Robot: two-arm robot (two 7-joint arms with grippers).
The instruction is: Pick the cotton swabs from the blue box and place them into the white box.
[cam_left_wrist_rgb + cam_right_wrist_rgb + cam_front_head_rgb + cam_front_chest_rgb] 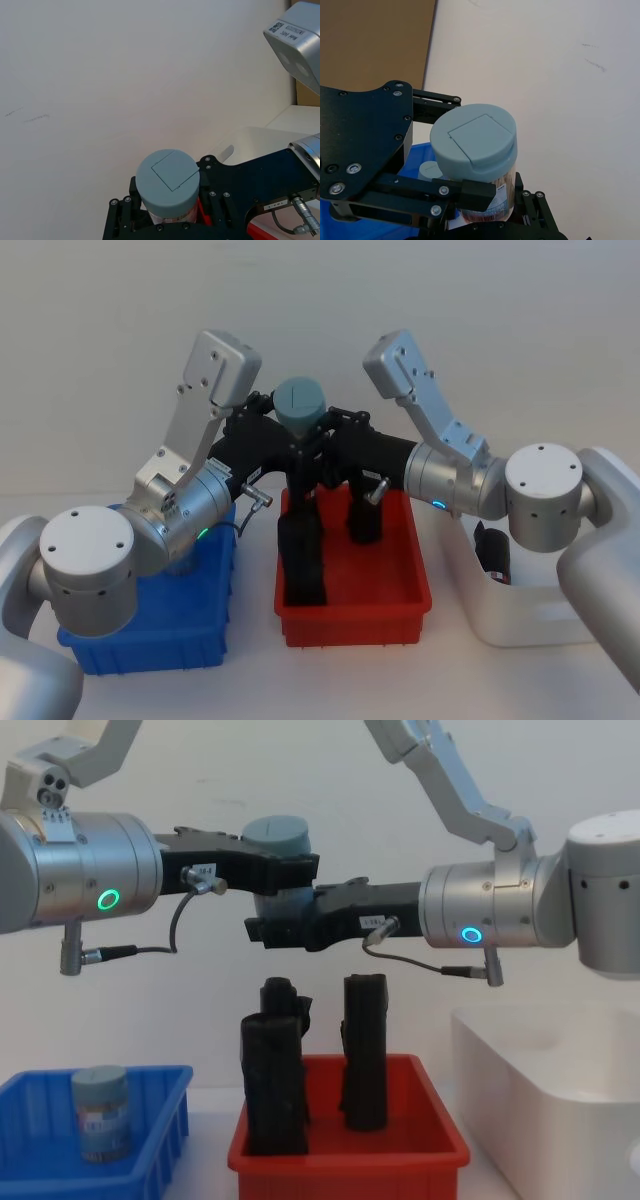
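A: Quick one. What's the left gripper (285,870) doing?
B: It's clamping the tub of cotton swabs (279,845) high in the air, above the red bin (345,1145). Fingers are closed on the clear body just below the grey lid.
A: And the right gripper (285,928)?
B: It's meeting the same tub from the other side, fingers closing round the lower body. Looks like a handover mid-air; I'd call both shut on it, though the right's grip looks less certain.
A: Handling notes?
B: Light, stiff plastic, smooth sides, so probably a bit slippery. Best hold is the round body under the lid rim, not the lid flap, which could pop.
A: Other items?
B: 1 more tub (101,1112) is standing upright in the blue box (150,1130) on the left. 3 black rolls (275,1070) are standing in the red bin. The white box (540,1090) is sitting on the right, well apart from the held tub.
A: Progress?
B: Held tub not yet over the white box.
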